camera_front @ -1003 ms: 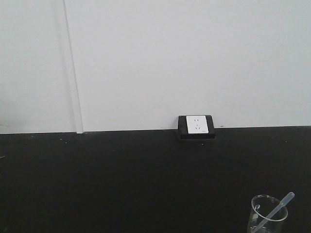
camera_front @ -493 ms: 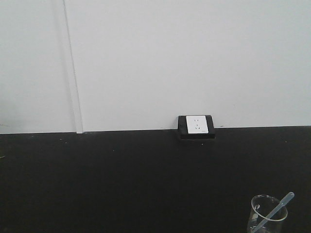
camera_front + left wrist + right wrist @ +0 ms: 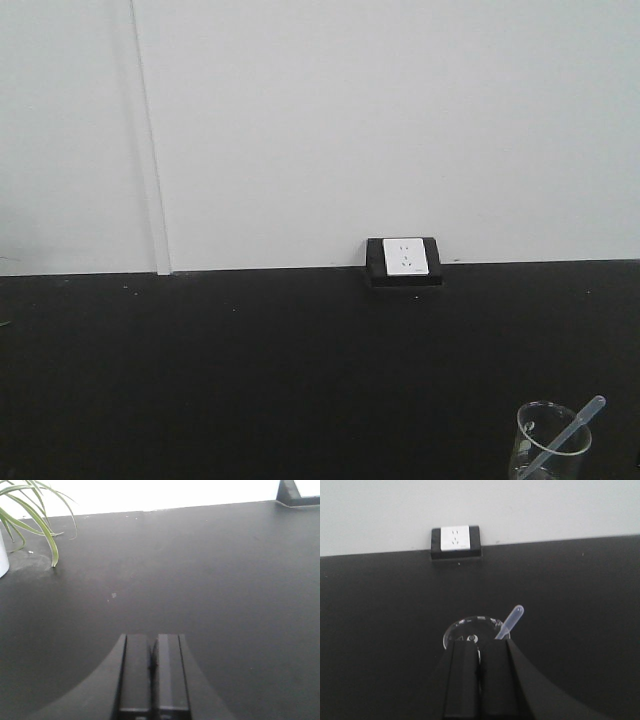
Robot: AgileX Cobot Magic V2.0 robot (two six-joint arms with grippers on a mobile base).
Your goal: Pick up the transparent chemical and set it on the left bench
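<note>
Only the right claw is really moving since a second ago. The beaker (image 3: 540, 445) is staying in the same low right corner of the front view, and the wall socket (image 3: 404, 257) is sitting in the same place too.

The transparent chemical (image 3: 572, 430) is a thin, see-through dropper. It is standing inside the beaker and leaning on the glass rim. Its fatter end is sticking up and out to the right. The beaker is standing upright on the black desk (image 3: 250, 370). The wall socket is sitting at the back of the desk, against the white wall (image 3: 350, 120), well apart from the beaker.

The right claw (image 3: 480, 652) is hanging just in front of the beaker, on the near side. Its two fingers are pressing close together and gripping nothing. I cannot tell if it is touching the glass.

The left claw (image 3: 152, 642) is hanging over the black desk. Its fingers are squeezing together too, with only a thin dark line showing between them, and it is holding nothing. A green plant (image 3: 35, 515) in a white pot (image 3: 2, 555) is standing far off in the left corner of that view, with its long leaves drooping down toward the desk.
</note>
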